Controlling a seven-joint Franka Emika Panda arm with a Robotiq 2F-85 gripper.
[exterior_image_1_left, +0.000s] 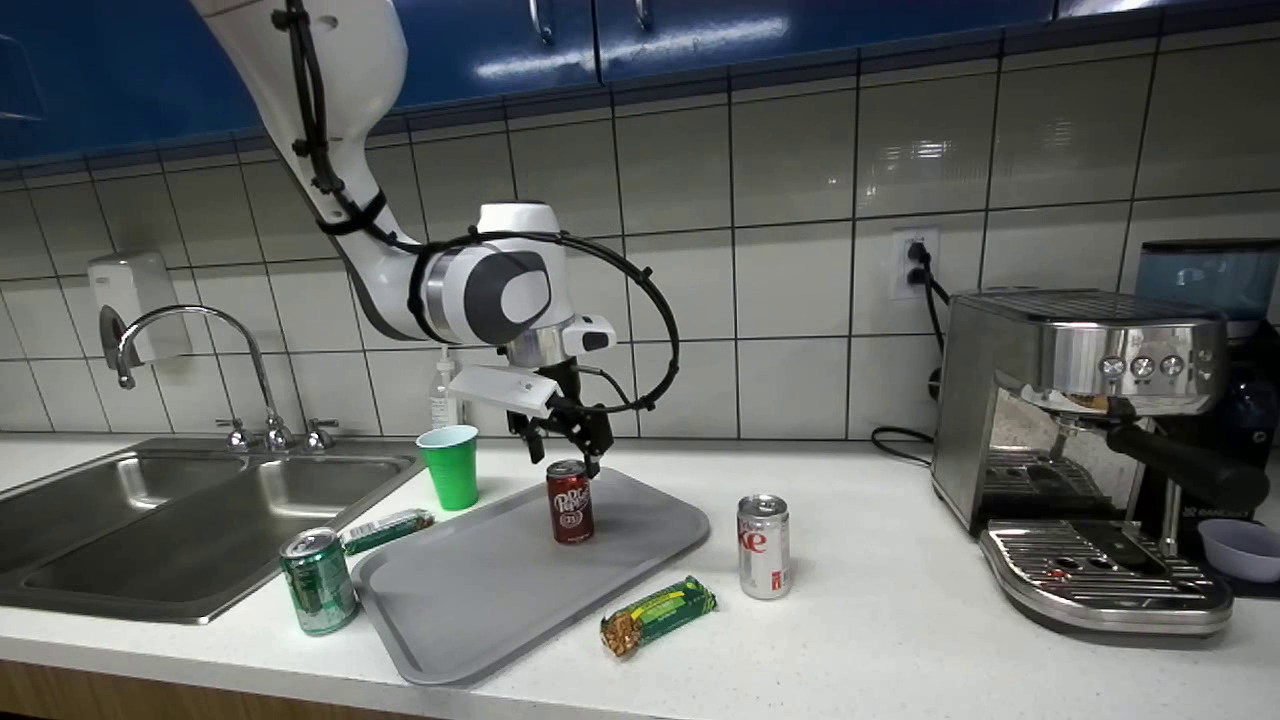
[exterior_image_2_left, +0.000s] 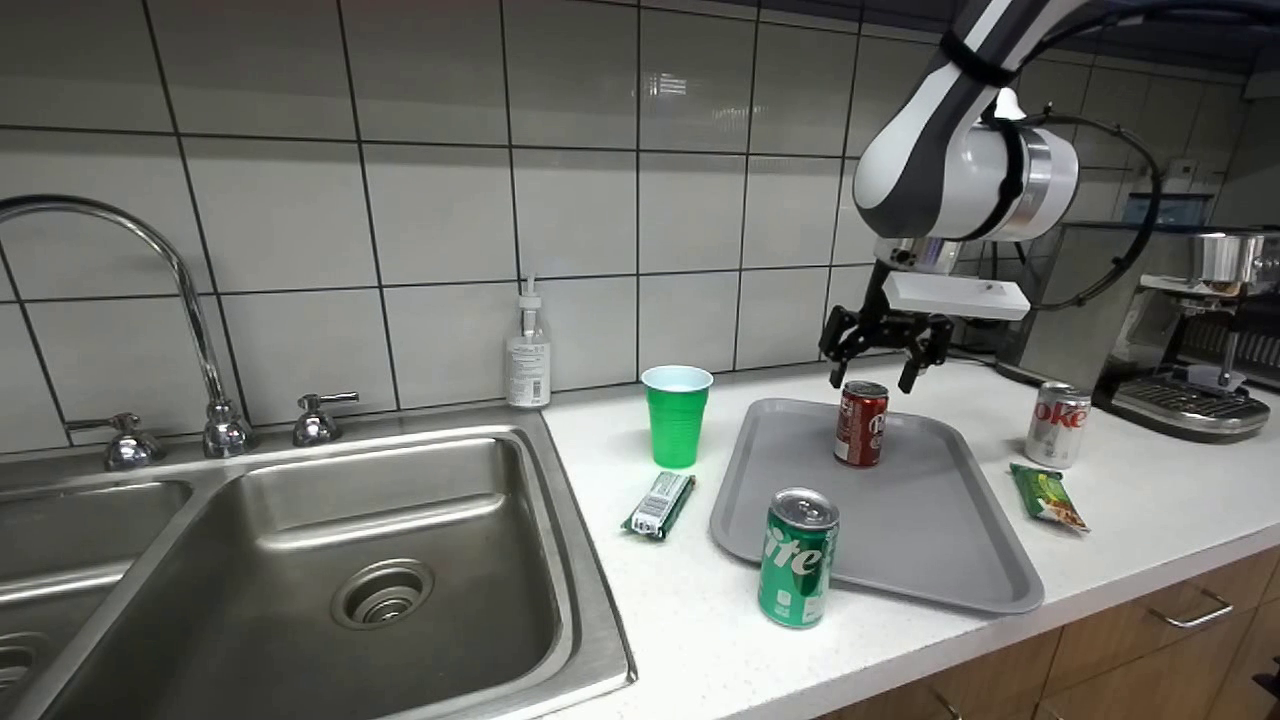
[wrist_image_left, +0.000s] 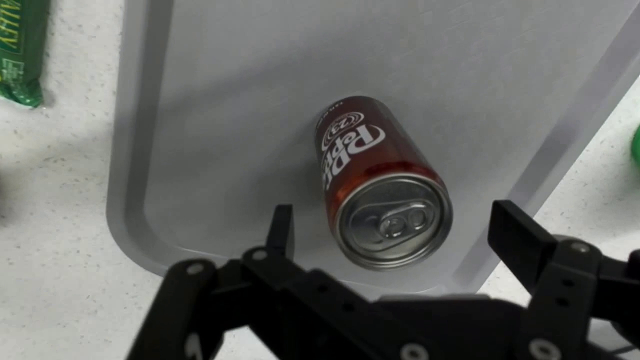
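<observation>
A dark red Dr Pepper can (exterior_image_1_left: 572, 507) stands upright on a grey tray (exterior_image_1_left: 480, 590), towards its far end. Directly over it, my gripper (exterior_image_2_left: 871, 383) points down in both exterior views, its fingertips about level with the lid or slightly above. In the wrist view the can (wrist_image_left: 367, 140) appears between the two black fingers (wrist_image_left: 520, 240), with a gap on either side of its lid. The gripper (wrist_image_left: 392, 215) is open and holds nothing; no contact with the can shows.
Around the tray stand a green cup (exterior_image_2_left: 677, 420), a Sprite can (exterior_image_2_left: 798, 560) and a Diet Coke can (exterior_image_1_left: 764, 547). Green-wrapped bars lie on both sides, one (exterior_image_1_left: 660, 614) in front and one (exterior_image_2_left: 660, 504) by the sink (exterior_image_2_left: 590, 600). A coffee machine (exterior_image_1_left: 1090, 450) is farther off.
</observation>
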